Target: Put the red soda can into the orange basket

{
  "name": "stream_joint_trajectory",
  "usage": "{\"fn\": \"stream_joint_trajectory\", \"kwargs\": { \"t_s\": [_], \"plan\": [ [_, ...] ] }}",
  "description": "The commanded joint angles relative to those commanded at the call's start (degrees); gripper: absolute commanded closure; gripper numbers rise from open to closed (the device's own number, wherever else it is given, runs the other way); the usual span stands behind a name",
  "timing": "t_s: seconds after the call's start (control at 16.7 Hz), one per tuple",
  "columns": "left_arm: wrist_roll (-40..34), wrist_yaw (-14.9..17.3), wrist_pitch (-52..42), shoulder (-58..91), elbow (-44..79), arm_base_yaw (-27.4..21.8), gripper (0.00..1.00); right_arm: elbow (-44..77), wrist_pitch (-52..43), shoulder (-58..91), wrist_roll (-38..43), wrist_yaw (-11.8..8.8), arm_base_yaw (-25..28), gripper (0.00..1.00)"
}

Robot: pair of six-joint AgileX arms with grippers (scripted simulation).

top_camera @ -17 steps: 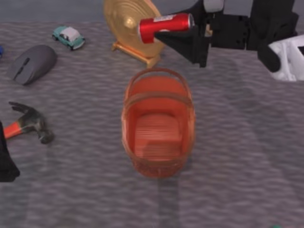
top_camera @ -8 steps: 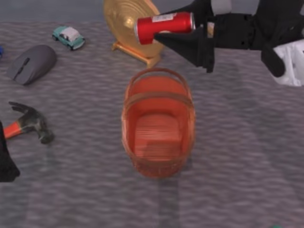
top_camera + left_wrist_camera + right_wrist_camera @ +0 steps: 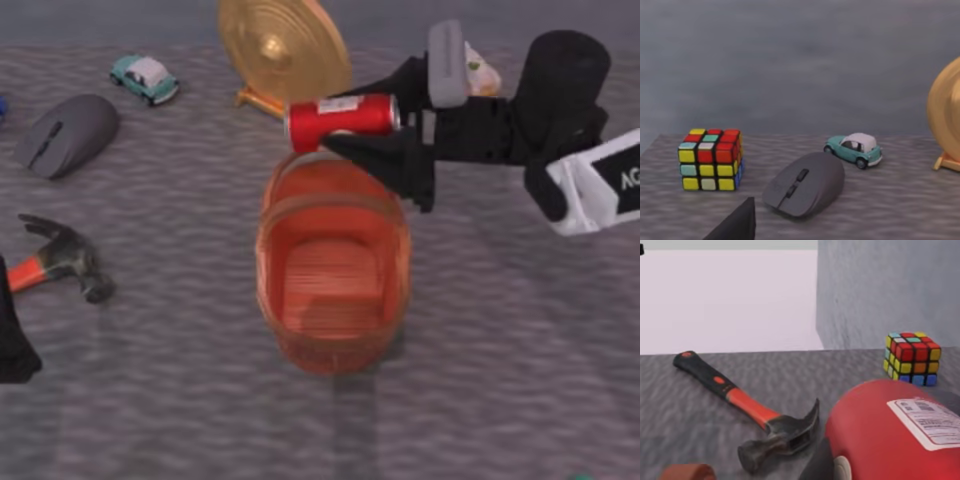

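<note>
the orange basket [image 3: 333,270] lies below and just short of my right gripper [image 3: 385,135], its far rim under the load. the gripper is clamped on the red soda can [image 3: 342,121], held sideways, long axis across the basket's long axis. my left arm is parked well away, so the drop belongs to the right.

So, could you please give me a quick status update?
Right hand shut on red soda can, held sideways over orange basket far rim. Left hand parked. Nothing blocking.
</note>
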Motion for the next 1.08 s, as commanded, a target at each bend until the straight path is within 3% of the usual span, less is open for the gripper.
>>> {"fn": "stream_joint_trajectory", "kwargs": {
  "t_s": [0.42, 1.08],
  "plan": [
    [0.00, 0.00, 0.00, 0.00, 0.00, 0.00, 0.00, -1.41, 4.34, 3.47, -0.10, 0.15, 0.18, 1.00],
    [0.00, 0.00, 0.00, 0.00, 0.00, 0.00, 0.00, -1.41, 4.34, 3.47, -0.10, 0.15, 0.18, 0.17]
  ]
}}
